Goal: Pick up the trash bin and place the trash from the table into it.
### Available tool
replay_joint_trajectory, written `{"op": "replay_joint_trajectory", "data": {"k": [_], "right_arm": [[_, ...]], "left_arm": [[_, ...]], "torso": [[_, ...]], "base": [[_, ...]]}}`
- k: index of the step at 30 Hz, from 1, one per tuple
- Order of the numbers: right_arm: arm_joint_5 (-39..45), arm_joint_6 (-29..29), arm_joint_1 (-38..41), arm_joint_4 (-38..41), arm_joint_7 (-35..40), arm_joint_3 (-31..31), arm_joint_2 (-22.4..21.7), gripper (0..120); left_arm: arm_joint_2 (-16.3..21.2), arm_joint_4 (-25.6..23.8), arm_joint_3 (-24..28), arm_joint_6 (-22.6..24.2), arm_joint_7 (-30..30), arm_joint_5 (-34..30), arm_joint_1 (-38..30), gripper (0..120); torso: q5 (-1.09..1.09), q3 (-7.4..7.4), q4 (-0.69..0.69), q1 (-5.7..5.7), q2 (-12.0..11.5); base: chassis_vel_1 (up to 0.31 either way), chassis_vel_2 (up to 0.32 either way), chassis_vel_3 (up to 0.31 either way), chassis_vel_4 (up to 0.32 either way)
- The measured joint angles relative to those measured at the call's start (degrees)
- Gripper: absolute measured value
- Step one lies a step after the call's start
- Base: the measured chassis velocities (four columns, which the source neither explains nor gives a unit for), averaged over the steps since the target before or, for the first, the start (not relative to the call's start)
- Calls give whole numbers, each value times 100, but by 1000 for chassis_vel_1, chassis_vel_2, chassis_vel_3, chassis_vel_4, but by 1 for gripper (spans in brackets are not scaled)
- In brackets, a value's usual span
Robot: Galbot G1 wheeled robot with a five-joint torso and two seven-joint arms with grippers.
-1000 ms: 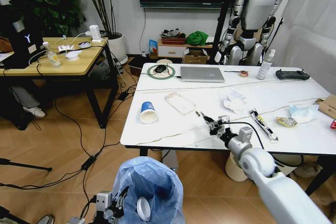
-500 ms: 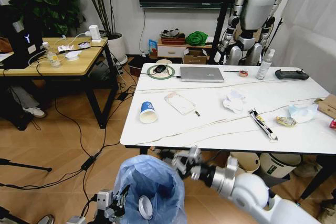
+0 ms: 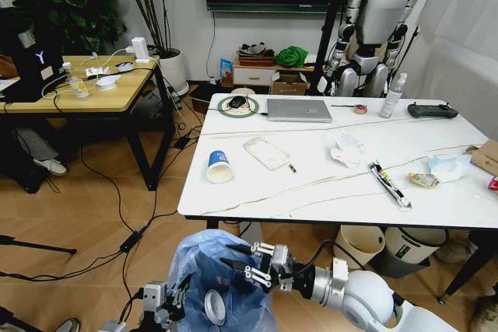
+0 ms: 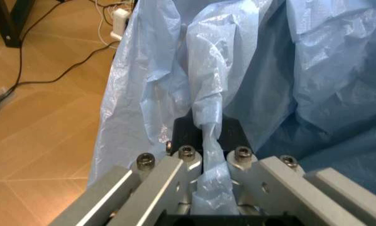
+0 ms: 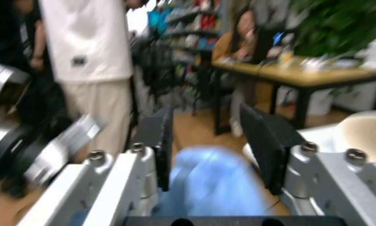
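Bin (image 3: 214,266) duty's barely started: left claw (image 4: 208,162) clamped on its bag, right claw (image 3: 247,263) spread empty above it, cup (image 3: 220,167), tissues (image 3: 346,150) and wrappers (image 3: 389,184) left on the worktop (image 3: 311,192).

My left gripper (image 4: 211,157) is silver metal with black pads, and it pinches a fold of the pale-blue, half-transparent bag of the trash bin (image 3: 214,270). My right gripper (image 3: 247,264) is silver and black too, over that blue bag. The table (image 3: 257,184) is white with thin dark veins. On it a blue paper cup (image 3: 220,166) has a white logo, and far right lies a brown cardboard piece (image 3: 487,156).
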Motion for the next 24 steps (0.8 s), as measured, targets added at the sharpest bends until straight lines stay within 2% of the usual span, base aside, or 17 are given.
{"op": "replay_joint_trajectory", "data": {"k": [1,5,6,7,9,15,18,24], "right_arm": [[0,0,0,0,0,0,0,44],[476,-743,659,-249,1071,465,454,61],[527,-964,805,-380,1319,566,556,66],[527,-964,805,-380,1319,566,556,66],[425,-1337,1109,-780,1732,764,817,76],[25,-1819,1435,-1483,1919,1045,1171,95],[-58,-2049,1557,-1913,1998,1086,1278,100],[-79,-2444,1779,-2564,2232,1045,1465,100]], "left_arm": [[0,0,0,0,0,0,0,0],[1,0,-14,1,0,0,13,0],[-8,-6,-19,0,-1,2,15,0],[-8,-6,-19,0,-1,2,15,0],[-17,-16,-16,-2,0,14,20,0],[-21,-48,-32,-12,1,19,32,0],[-20,-66,-51,-16,1,18,46,0],[-33,-90,-81,-23,2,19,57,0]], "torso": [[0,0,0,0,0],[5,0,2,0,0],[0,1,3,1,0],[0,1,3,1,0],[4,1,2,1,-1],[2,1,1,1,-1],[3,1,1,1,-1],[2,0,0,1,-1]], "base": [[0,0,0,0],[0,0,0,0],[0,0,0,0],[0,0,0,0],[0,0,0,0],[0,0,0,0],[0,0,0,0],[0,0,0,0]]}}
